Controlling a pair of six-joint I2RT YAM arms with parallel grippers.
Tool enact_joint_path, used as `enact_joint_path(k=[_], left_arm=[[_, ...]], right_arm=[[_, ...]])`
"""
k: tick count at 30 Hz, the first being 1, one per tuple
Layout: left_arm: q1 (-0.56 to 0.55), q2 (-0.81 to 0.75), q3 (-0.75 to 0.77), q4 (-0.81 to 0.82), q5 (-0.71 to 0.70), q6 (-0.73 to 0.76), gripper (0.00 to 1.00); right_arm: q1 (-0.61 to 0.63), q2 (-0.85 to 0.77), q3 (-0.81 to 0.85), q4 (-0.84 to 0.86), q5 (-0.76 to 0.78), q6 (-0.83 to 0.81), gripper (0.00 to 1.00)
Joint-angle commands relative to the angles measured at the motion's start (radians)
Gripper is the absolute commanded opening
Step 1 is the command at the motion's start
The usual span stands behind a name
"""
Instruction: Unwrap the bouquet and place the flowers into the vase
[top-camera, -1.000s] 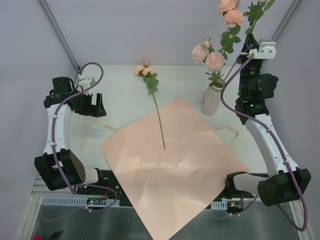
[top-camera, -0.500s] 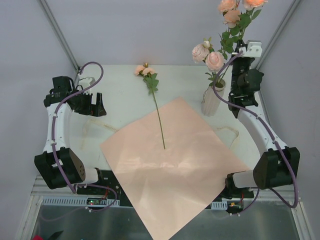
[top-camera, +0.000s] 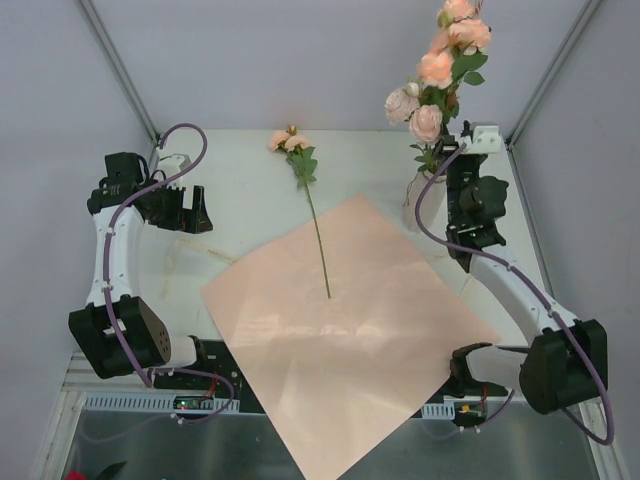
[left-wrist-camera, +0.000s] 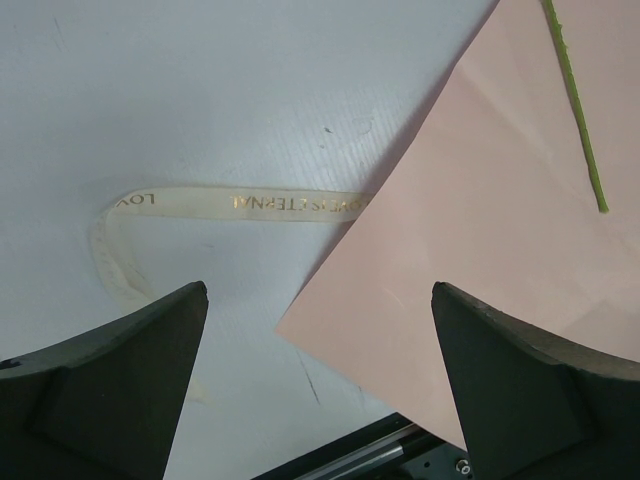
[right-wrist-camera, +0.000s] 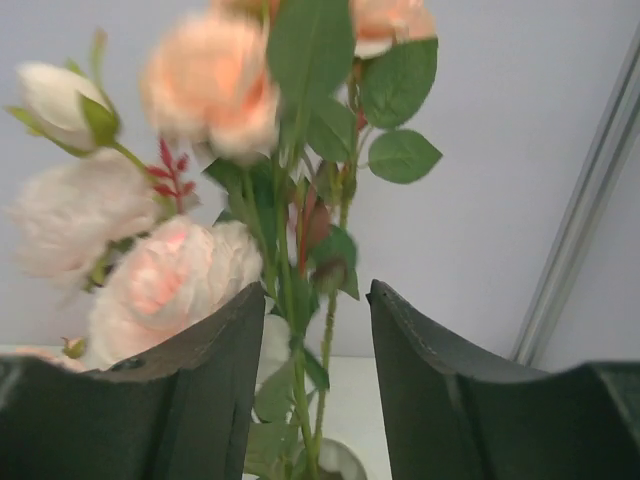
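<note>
Tabletop (top-camera: 240, 160): white, and it is carrying every item noted below.

Pink paper sheet (top-camera: 340, 330): it is lying unfolded and flat across the centre of the tabletop. One corner is overhanging the near edge between the two arm bases.

Left hand (left-wrist-camera: 315, 290): it is hanging over the left part of the tabletop, well apart from the flowers. Its jaws are standing wide and released, grasping nothing. Its wrist view is showing the left corner of the sheet between the fingers.

Right hand (right-wrist-camera: 318, 288): it is hovering at the far right, just above the vase (top-camera: 418, 205). Its jaws are standing parted on either side of the green stems. The gap is showing wider than the stems, so nothing is being pinched.

Vase: cream-white and ribbed, it is standing upright just beyond the far right corner of the sheet. The right arm is partly hiding it.

Flowers (top-camera: 430, 95): several peach-pink roses are standing in the vase, their heads rising well above its rim.

Loose rose stem (top-camera: 312, 205): it is lying flat, head at the far centre of the tabletop, cut end resting on the sheet.

Cream ribbon (left-wrist-camera: 260, 202): it is lying on the tabletop, with one end touching the left edge of the sheet.
</note>
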Motion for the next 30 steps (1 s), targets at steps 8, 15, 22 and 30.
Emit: enact_joint_path(k=[8, 15, 22, 30], left_arm=[[0.004, -0.063, -0.020, -0.011, 0.027, 0.031, 0.94], [0.002, -0.056, -0.028, -0.011, 0.029, 0.026, 0.94], [0.004, -0.056, -0.033, -0.009, 0.020, 0.028, 0.96], [0.004, -0.053, -0.036, -0.009, 0.004, 0.040, 0.96]], right_arm=[[0.221, -0.240, -0.075, 0.016, 0.126, -0.105, 0.58], [0.439, -0.150, 0.115, -0.277, 0.077, -0.097, 0.65], [0.497, 0.329, 0.516, -0.762, -0.074, 0.059, 0.76], [0.468, 0.858, 1.016, -1.222, -0.142, 0.202, 0.72]])
